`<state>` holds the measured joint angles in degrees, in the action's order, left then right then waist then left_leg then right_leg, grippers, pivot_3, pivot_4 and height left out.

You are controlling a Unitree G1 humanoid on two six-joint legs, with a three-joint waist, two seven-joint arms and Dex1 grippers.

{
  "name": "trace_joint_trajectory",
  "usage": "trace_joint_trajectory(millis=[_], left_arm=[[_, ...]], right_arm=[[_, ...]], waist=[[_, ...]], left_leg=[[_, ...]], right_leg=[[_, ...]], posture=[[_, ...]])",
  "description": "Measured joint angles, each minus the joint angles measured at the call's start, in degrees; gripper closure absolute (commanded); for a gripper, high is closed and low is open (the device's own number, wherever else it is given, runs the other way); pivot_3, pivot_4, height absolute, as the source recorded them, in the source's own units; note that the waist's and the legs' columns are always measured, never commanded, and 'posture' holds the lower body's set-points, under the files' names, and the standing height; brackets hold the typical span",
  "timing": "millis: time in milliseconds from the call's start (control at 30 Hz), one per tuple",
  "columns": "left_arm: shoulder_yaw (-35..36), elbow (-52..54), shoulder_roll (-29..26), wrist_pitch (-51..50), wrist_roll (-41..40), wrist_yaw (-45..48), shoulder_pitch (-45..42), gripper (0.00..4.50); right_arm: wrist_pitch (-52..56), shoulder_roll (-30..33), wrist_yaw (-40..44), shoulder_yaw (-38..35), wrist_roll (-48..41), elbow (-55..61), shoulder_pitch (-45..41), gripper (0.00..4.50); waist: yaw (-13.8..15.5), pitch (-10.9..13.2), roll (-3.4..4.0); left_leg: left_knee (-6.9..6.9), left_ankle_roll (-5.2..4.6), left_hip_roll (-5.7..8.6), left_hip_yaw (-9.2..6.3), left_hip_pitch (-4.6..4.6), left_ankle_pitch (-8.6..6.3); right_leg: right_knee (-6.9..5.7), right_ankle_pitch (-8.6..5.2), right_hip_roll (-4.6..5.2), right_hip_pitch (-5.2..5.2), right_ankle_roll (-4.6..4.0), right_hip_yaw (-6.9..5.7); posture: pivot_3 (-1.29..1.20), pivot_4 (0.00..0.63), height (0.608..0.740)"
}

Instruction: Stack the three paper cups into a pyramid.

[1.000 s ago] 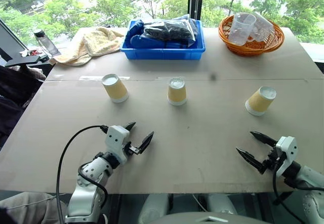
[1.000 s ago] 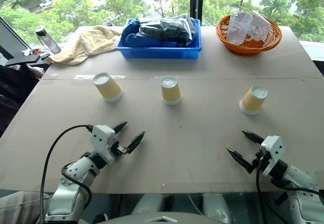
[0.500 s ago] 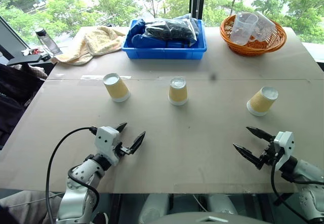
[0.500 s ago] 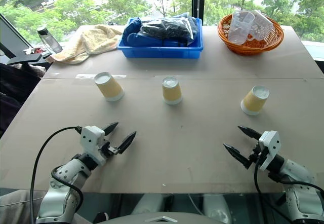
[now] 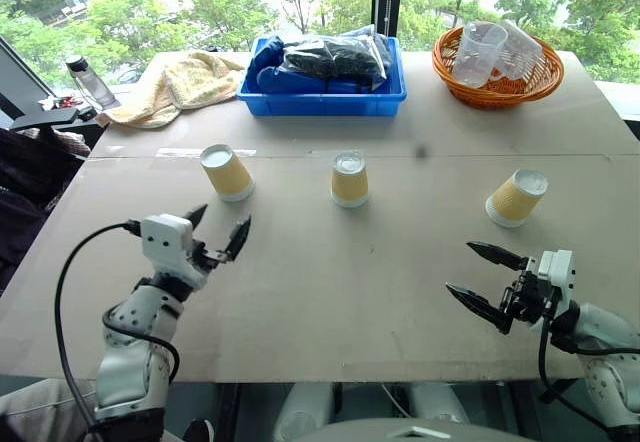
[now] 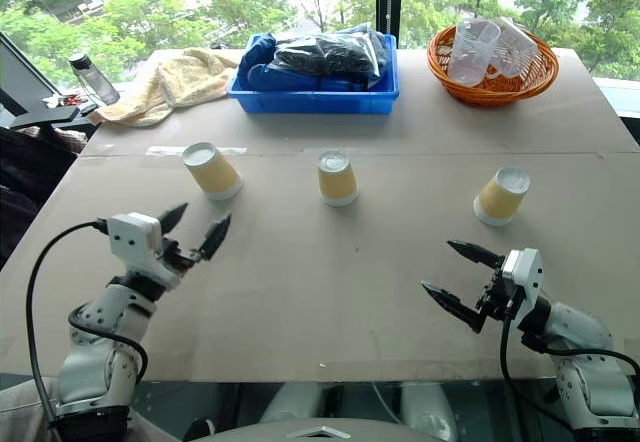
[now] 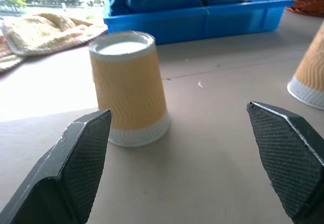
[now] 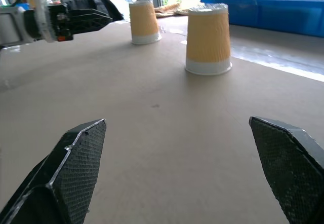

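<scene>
3 cups upside down in a row on the desk (image 5: 330, 272), well apart, nothing stacked: left cup (image 5: 227, 172), middle cup (image 5: 349, 179), right cup (image 5: 516, 198). Left gripper (image 5: 217, 229) fingers apart, empty, near the left cup, pointing at it. Right gripper (image 5: 481, 278) fingers apart, empty, over bare desk short of the right cup. Blue bin (image 5: 322, 92), basket (image 5: 495, 67), towel (image 5: 175, 84) at far edge
</scene>
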<state>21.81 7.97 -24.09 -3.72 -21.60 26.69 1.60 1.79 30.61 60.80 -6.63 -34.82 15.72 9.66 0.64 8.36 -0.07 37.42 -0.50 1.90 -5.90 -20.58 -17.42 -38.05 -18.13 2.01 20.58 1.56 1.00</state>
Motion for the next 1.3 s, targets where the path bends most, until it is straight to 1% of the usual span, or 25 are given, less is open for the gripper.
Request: trace_joint_trajectory(millis=[67, 167, 300, 500, 600, 700, 867, 1033, 1100, 1133, 1200, 1300], left_arm=[[0.88, -3.72, -0.14, -0.1, 0.87, -3.09, -4.06, 0.09], [1.3, -7.67, -0.68, -0.09, 1.45, -4.75, -7.65, 0.09], [-0.16, -12.87, -1.4, 0.79, 3.15, -3.85, -10.17, 0.09], [-4.59, -20.45, -3.05, 2.56, 3.91, 2.3, -17.86, 0.09], [-5.39, -23.9, -3.21, 3.74, 4.73, 3.13, -20.21, 0.09], [-6.83, -33.13, -3.77, 8.27, 7.6, 3.49, -26.45, 0.09], [-7.13, -41.41, -4.01, 12.59, 9.53, 3.52, -32.03, 0.09], [-8.83, -50.25, -4.01, 15.38, 12.14, 3.28, -35.54, 0.09], [-8.86, -53.18, -3.99, 16.23, 12.36, 3.4, -37.42, 0.61], [-8.82, -54.01, -3.88, 16.87, 12.29, 3.69, -38.14, 0.78], [-8.82, -54.22, -3.58, 17.77, 12.19, 4.4, -38.79, 1.65], [-8.91, -53.43, -3.32, 18.18, 12.03, 5.95, -38.45, 1.65]], right_arm=[[3.29, -0.09, -1.53, 0.03, -2.82, 2.97, -1.97, 0.0], [6.28, -0.34, -3.96, 0.12, -5.93, 7.13, -5.29, 0.0], [7.27, -0.64, -5.12, 0.17, -6.06, 7.2, -6.35, 0.0], [6.98, -0.63, -4.84, 0.1, -5.61, 6.55, -6.21, 0.0], [6.75, -0.63, -4.74, 0.0, -5.3, 6.19, -6.07, 0.0], [6.68, -0.66, -4.91, 0.03, -4.48, 5.99, -6.0, 0.0], [6.58, -1.41, -5.14, 0.02, -3.64, 5.99, -5.79, 0.0], [6.25, -1.88, -5.18, 0.12, -2.79, 6.02, -4.71, 0.0], [6.33, -1.91, -5.49, 0.16, -2.65, 6.23, -4.44, 0.0], [6.35, -1.94, -5.98, 0.15, -2.5, 6.46, -4.42, 0.0], [6.34, -1.92, -6.43, 0.15, -1.83, 7.12, -4.39, 0.0], [6.33, -1.92, -6.99, 0.14, -1.62, 8.23, -3.63, 0.0]], waist=[[0.1, 0.01, -0.01], [0.13, -0.05, -0.13], [0.15, -0.01, -0.17], [0.01, -0.01, -0.21], [-0.37, 0.0, -0.22], [-0.35, 0.03, -0.27], [-0.71, 0.03, -0.29], [-1.17, 0.04, -0.31], [-1.27, 0.05, -0.32], [-1.31, 0.05, -0.31], [-1.34, 0.05, -0.32], [-1.44, 0.05, -0.32]], left_leg=[[0.05, 0.01, 0.02, -0.03, -0.15, 0.01], [0.05, 0.02, 0.04, -0.08, -0.23, 0.02], [0.05, 0.03, 0.06, -0.1, -0.37, 0.02], [0.11, 0.04, 0.07, -0.12, -0.35, 0.03], [0.11, 0.04, 0.08, -0.11, -0.35, 0.03], [0.26, 0.06, 0.1, -0.11, -0.47, 0.04], [0.89, 0.06, 0.14, -0.11, -1.13, 0.05], [1.04, 0.06, 0.17, -0.12, -1.13, 0.06], [1.05, 0.06, 0.17, -0.13, -1.13, 0.06], [1.05, 0.06, 0.17, -0.13, -1.13, 0.06], [1.05, 0.06, 0.17, -0.13, -1.14, 0.05], [1.04, 0.06, 0.17, -0.13, -1.14, 0.06]], right_leg=[[-0.03, 0.03, 0.0, 0.16, 0.04, -0.04], [0.0, 0.03, 0.0, 0.21, 0.04, -0.1], [-0.01, 0.03, 0.01, 0.34, 0.04, -0.13], [-0.1, 0.03, 0.01, 0.33, 0.04, -0.13], [-0.14, 0.03, -0.01, 0.37, 0.04, -0.13], [-0.36, 0.03, -0.01, 0.53, 0.04, -0.14], [-0.9, 0.04, -0.01, 1.1, 0.06, -0.14], [-1.05, 0.06, -0.01, 1.09, 0.1, -0.14], [-1.09, 0.06, -0.01, 1.1, 0.1, -0.15], [-1.09, 0.06, -0.01, 1.1, 0.1, -0.14], [-1.08, 0.06, -0.01, 1.11, 0.1, -0.14], [-1.08, 0.06, -0.01, 1.11, 0.1, -0.13]], posture=[[0.0, 0.15, 0.74], [0.0, 0.15, 0.74], [0.0, 0.15, 0.74], [0.0, 0.15, 0.74], [0.0, 0.15, 0.74], [0.0, 0.15, 0.74], [0.0, 0.15, 0.74], [0.0, 0.15, 0.74], [0.0, 0.15, 0.74], [0.0, 0.15, 0.74], [0.0, 0.15, 0.74], [0.0, 0.15, 0.74]])
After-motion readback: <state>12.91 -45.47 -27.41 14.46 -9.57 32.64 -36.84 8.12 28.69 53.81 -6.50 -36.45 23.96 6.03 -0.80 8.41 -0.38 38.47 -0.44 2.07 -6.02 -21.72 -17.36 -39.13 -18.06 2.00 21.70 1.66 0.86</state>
